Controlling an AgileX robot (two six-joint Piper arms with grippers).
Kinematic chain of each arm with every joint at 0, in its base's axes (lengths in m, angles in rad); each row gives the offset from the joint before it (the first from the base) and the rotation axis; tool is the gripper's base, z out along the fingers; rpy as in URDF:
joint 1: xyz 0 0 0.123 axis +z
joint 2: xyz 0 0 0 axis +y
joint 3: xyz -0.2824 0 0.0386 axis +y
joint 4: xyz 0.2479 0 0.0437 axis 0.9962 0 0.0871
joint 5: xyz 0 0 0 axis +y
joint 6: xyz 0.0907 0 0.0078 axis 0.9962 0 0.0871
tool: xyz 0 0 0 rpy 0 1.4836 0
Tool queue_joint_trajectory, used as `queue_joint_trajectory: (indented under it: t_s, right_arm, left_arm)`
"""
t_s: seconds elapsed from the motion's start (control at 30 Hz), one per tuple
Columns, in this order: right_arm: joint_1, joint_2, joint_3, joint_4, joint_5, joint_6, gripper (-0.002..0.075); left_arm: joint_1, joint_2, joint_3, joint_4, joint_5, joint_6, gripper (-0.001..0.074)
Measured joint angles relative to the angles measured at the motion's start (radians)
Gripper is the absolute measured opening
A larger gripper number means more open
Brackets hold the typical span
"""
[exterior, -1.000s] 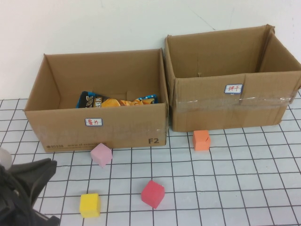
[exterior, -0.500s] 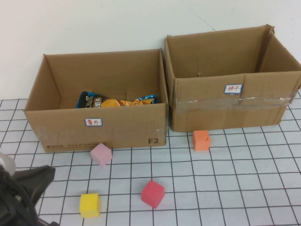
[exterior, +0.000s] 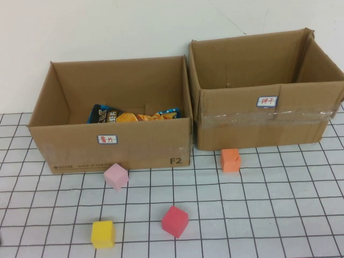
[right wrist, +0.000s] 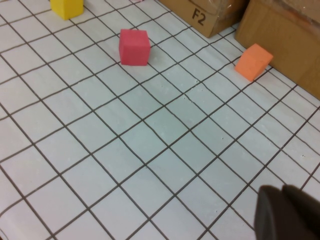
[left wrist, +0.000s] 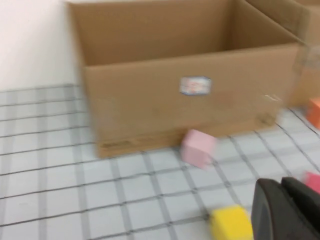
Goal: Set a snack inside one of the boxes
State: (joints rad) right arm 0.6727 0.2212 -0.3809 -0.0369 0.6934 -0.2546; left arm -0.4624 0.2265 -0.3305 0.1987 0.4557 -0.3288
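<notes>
Already, we judge the task done: the snack bag (exterior: pixel 131 115) lies inside the wider box (exterior: pixel 110 145), the taped box (exterior: pixel 263 115) beside it looks empty, and our left tool (left wrist: pixel 285 210) and right tool (right wrist: pixel 287 212) hover closed, holding nothing, above the counter (exterior: pixel 258 204).

Snack bags (exterior: pixel 131 115) inside left open box (exterior: pixel 110 145)

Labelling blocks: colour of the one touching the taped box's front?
Orange block, clearest in the high view.
</notes>
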Motion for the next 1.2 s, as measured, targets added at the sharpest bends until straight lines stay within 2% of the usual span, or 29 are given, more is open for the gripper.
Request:
queue_joint_trajectory:
  t_s: [0.13, 0.23, 0.4, 0.63, 0.8, 1.0, 1.2]
  right_arm:
    - [0.000, 0.000, 0.000, 0.000, 0.000, 0.000, 0.0001]
    - [0.000, 0.000, 0.000, 0.000, 0.000, 0.000, 0.0001]
    - [0.000, 0.000, 0.000, 0.000, 0.000, 0.000, 0.0001]
    - [0.000, 0.000, 0.000, 0.000, 0.000, 0.000, 0.0001]
    - [0.000, 0.000, 0.000, 0.000, 0.000, 0.000, 0.0001]
    - [0.000, 0.000, 0.000, 0.000, 0.000, 0.000, 0.0001]
    - [0.000, 0.000, 0.000, 0.000, 0.000, 0.000, 0.0001]
  left_arm:
    - [0.199, -0.118, 0.101, -0.107, -0.086, 0.101, -0.0001]
    - [0.313, -0.177, 0.196, -0.163, -0.180, 0.132, -0.0001]
    - [0.427, -0.234, 0.335, -0.212, -0.265, 0.152, -0.0001]
    - [0.446, -0.236, 0.356, -0.224, -0.147, 0.249, -0.0001]
    - [0.446, -0.236, 0.354, -0.226, -0.136, 0.274, -0.0001]
    - [0.378, -0.236, 0.354, -0.233, -0.130, 0.276, -0.0001]
    - [0.371, -0.236, 0.352, -0.233, -0.130, 0.278, -0.0001]
